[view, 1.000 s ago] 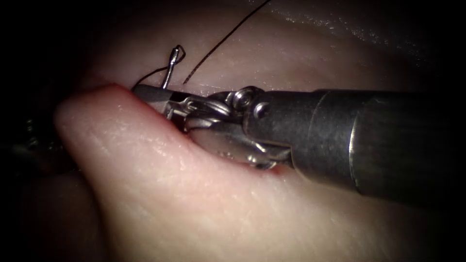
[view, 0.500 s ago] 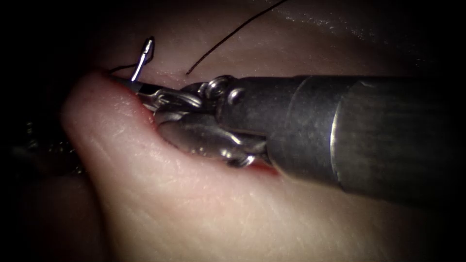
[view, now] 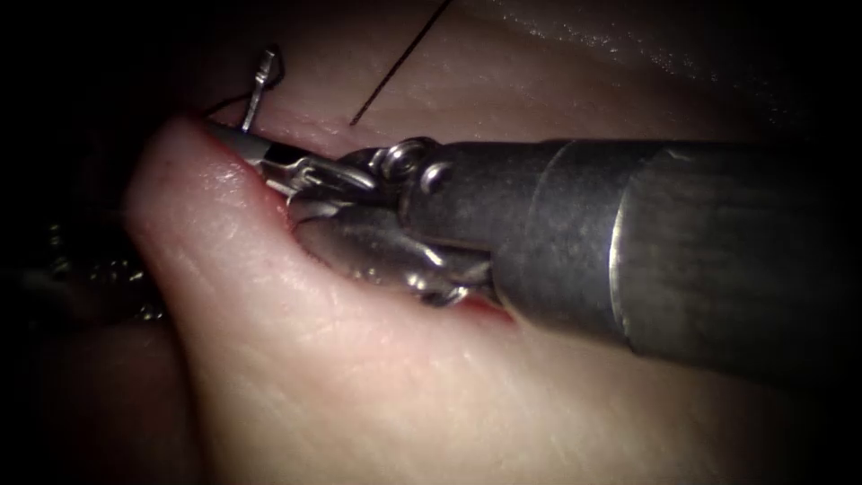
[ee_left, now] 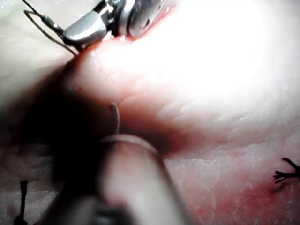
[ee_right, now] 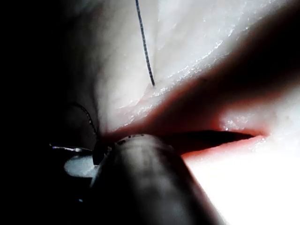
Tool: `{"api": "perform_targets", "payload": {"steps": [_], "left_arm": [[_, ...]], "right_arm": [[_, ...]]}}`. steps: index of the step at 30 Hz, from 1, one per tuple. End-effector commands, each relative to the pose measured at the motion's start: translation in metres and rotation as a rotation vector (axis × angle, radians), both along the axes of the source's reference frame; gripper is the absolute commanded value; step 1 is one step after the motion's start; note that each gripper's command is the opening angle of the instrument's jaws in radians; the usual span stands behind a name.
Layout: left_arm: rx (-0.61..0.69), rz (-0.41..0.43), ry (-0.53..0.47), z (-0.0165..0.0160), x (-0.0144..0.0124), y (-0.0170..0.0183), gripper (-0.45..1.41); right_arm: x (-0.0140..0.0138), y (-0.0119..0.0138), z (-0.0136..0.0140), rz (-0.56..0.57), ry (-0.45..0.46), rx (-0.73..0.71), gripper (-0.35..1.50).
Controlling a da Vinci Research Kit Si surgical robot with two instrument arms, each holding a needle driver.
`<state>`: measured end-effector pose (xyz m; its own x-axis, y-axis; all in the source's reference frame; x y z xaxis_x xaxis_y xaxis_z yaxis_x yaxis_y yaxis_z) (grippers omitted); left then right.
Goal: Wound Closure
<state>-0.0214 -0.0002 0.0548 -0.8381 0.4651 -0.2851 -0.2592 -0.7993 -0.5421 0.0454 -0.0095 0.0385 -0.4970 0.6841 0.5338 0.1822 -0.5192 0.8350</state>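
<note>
1. Right gripper (view: 235,142) comes in from the right, its long shaft lying across the tissue (view: 377,377), tips at the far-left end of the cut (view: 296,211).
2. Right gripper is clenched on the needle (view: 255,94), gripping it close to the swaged tail end.
3. The short visible stretch of needle stands up from the gripper tips, tilted slightly right, with the thread joint at its far end.
4. The rest of the needle's curve is hidden behind the gripper and the raised tissue lip; whether it sits in the tissue cannot be told from the endoscope view.
5. Thread (view: 400,63) runs from the far edge down to a point on the far tissue, just right of the needle and apart from it.
6. A second, dim bit of thread leaves the needle tail toward the left.
7. The near tissue lip bulges up just under the right gripper, touching its near jaw; red fluid (view: 485,308) lines the cut edge beside the wrist.
8. Left wrist view: the right gripper (ee_left: 70,40) holds the needle (ee_left: 51,23) at the tissue edge, thread (ee_left: 47,33) looping off it.
9. Same view: the left gripper (ee_left: 115,124) is blurred and close, a thin curved sliver at its tip; clenched or released cannot be told.
10. Cut ends of thread (ee_left: 283,174) sit on the tissue well right of it.
11. Right wrist view: the thread (ee_right: 144,44) enters the tissue on the far side of the cut (ee_right: 220,136).
</note>
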Motion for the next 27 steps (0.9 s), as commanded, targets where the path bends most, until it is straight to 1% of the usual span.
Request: {"api": "perform_targets", "payload": {"steps": [1,3,5,9,10,13,15,19,22,25,26,27], "left_arm": [[-0.002,-0.001,0.0,0.0004,-0.0004,-0.0001,-0.32],[-0.014,-0.004,-0.002,0.0002,-0.0003,0.0002,-0.32],[-0.028,-0.009,-0.01,0.0,-0.0001,0.0006,-0.28],[-0.047,-0.018,-0.042,-0.0004,0.0007,0.0013,-0.25],[-0.047,-0.02,-0.048,-0.0005,0.001,0.0015,-0.22],[-0.062,-0.02,-0.065,-0.0008,0.0019,0.0019,-0.2],[-0.073,-0.019,-0.075,-0.0011,0.0026,0.0023,-0.18],[-0.093,-0.02,-0.105,-0.0017,0.0036,0.0029,-0.15],[-0.118,-0.012,-0.161,-0.0025,0.0039,0.0035,-0.13],[-0.163,-0.013,-0.251,-0.0034,0.0038,0.0042,-0.13],[-0.181,-0.015,-0.282,-0.0037,0.0037,0.0044,-0.1],[-0.197,-0.019,-0.325,-0.0039,0.0034,0.0047,0.0]], "right_arm": [[-0.0006,0.001,0.0009,-0.006,-0.021,-0.017,1.06],[-0.0019,0.0014,0.0013,-0.027,-0.07,-0.035,1.15],[-0.0034,0.0017,0.0018,-0.048,-0.114,-0.058,1.18],[-0.0065,0.0021,0.0029,-0.098,-0.174,-0.086,1.13],[-0.0072,0.0023,0.0031,-0.118,-0.182,-0.093,1.11],[-0.0096,0.0027,0.0037,-0.187,-0.214,-0.115,1.11],[-0.0112,0.0029,0.004,-0.258,-0.235,-0.139,1.1],[-0.0136,0.0035,0.0043,-0.378,-0.276,-0.195,1.08],[-0.0147,0.0037,0.0045,-0.454,-0.277,-0.222,1.1],[-0.0153,0.0035,0.0047,-0.532,-0.292,-0.249,1.15],[-0.0153,0.0034,0.0048,-0.553,-0.299,-0.264,1.15],[-0.0153,0.0033,0.0049,-0.572,-0.305,-0.274,1.15]]}}
